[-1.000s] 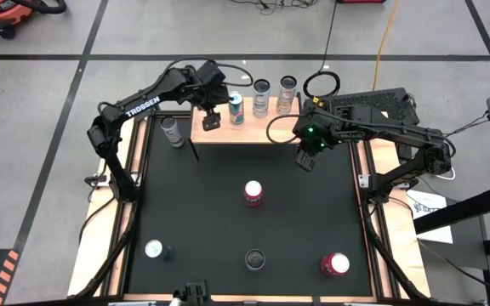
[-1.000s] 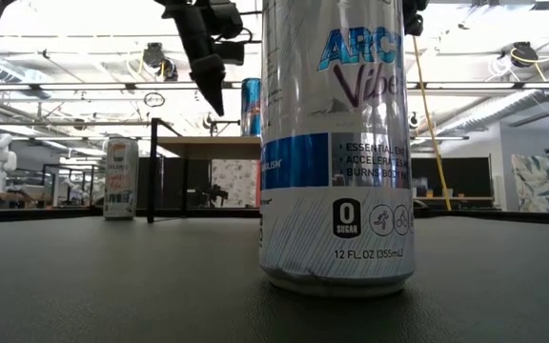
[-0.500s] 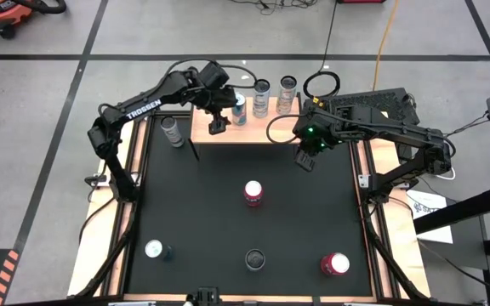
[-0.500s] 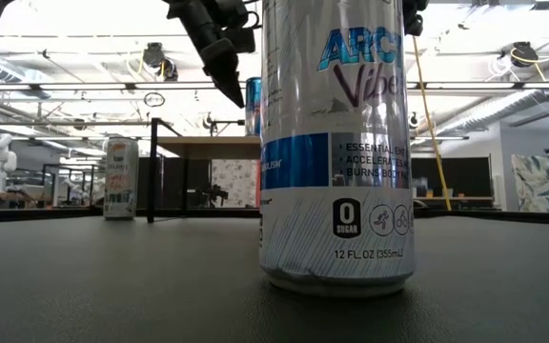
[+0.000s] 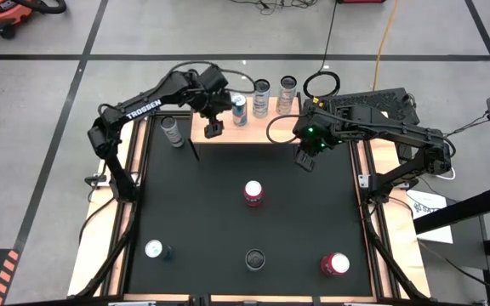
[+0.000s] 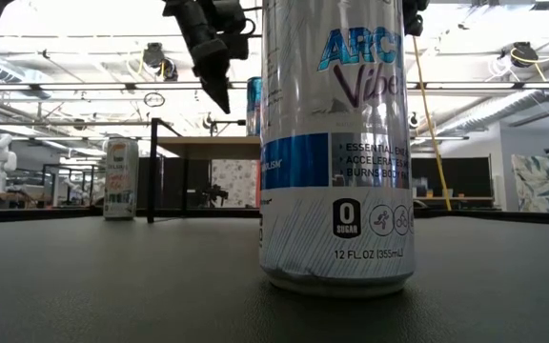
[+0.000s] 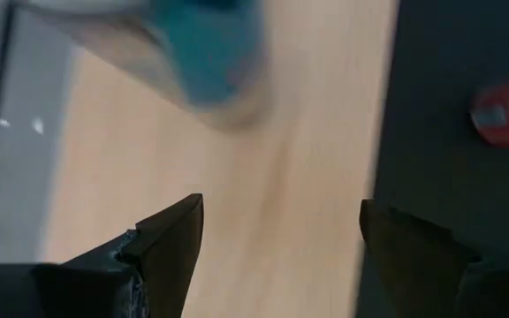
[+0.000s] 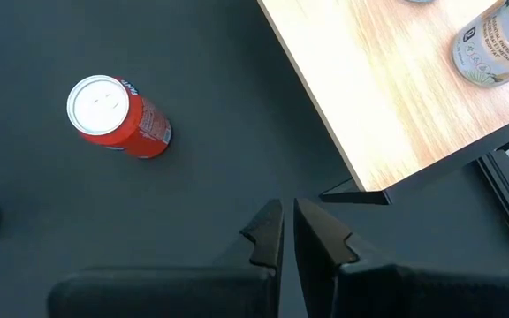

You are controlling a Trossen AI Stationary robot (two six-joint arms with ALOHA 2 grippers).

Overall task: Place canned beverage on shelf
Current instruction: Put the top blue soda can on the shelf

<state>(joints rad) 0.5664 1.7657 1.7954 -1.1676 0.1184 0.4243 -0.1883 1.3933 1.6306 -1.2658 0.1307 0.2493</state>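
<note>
Blurred in the left wrist view: a blue can (image 7: 197, 49), smeared and cut off by the frame edge, label unreadable. In the low view, most of the shelf (image 6: 210, 146) blocked by a big silver can (image 6: 335, 143) close to the lens; only a strip of a blue can showing behind it.

Left gripper (image 5: 213, 128) spread wide open, empty, hovering over the front-left part of the shelf (image 5: 262, 127), just beside the blue can (image 5: 238, 107) standing on the light-wood board. Blue can beyond the fingertips (image 7: 179, 231), not between them. Two more cans (image 5: 261, 96) lined up beside it on the same board.

Right gripper (image 5: 305, 159) pinched nearly shut on nothing, hanging above the table (image 5: 219, 204) by the shelf's right front corner.

Black tabletop with pale wooden edging; a red can (image 5: 253, 193) at centre, others scattered toward the near edge, a silver one (image 5: 173, 132) left of the shelf. Around it, grey floor marked with black lines, cables, an open workshop with bright ceiling lights.
</note>
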